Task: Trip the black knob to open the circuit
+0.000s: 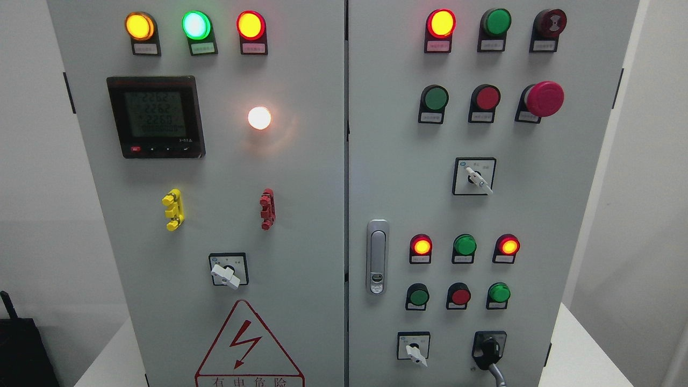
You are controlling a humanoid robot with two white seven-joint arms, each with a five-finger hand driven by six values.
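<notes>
I see a grey metal electrical cabinet (301, 177) with two doors, standing on a white bench (583, 355). No robot hand shows in my head view, so I cannot tell if either one is wide or narrow.

About writing: on the left door, a black digital meter (156, 116) shows lines of digits; the upper ones look like 2262 and 2260, but they are dim. Low on this door is a red triangle warning sign (248, 346) with a lightning bolt, and under it the characters 有电危险. The small white labels under the lamps and buttons are too small for me to read.

The black knob with a grey handle tip (490, 352) sits in the lower right corner of the right door, on a black square plate, just right of a white-handled rotary switch (414, 349). Its long axis runs from upper left to lower right, and the tip points down and a little right, toward the bottom edge of the picture.

Above the knob is a row of three round buttons: green (417, 296), red (460, 295) and green (499, 293). A silver door latch (377, 257) stands upright at the left edge of the right door.
</notes>
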